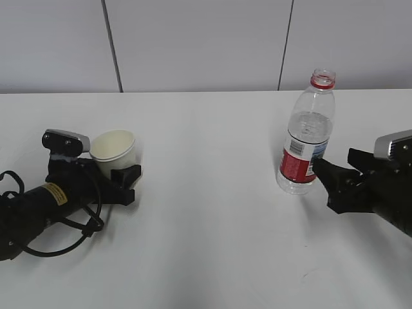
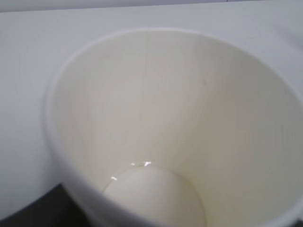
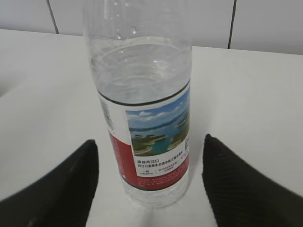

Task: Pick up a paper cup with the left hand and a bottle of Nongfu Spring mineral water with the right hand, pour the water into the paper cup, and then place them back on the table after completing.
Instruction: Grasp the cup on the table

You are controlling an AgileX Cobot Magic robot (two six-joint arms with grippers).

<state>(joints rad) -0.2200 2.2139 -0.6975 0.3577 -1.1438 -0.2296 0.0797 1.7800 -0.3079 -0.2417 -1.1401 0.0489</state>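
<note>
Two claws low over the white counter (image 1: 206,193). Left claw (image 1: 119,175) closed around the paper cup (image 1: 114,152), upright far left of the bottle, a little water (image 2: 154,196) pooled at its bottom. Bottle (image 1: 306,135) upright on the counter, uncapped, red ring at the neck, partly full. Right claw (image 1: 328,177) spread open just right of the bottle, fingers (image 3: 61,189) flanking its base with clear gaps either side in the wrist view, not gripping.

Bottle (image 3: 144,109) neck and mouth cut off by right wrist view's top edge; paper cup (image 2: 175,127) blurred, rim cropped right and below; label print unreadable.
</note>
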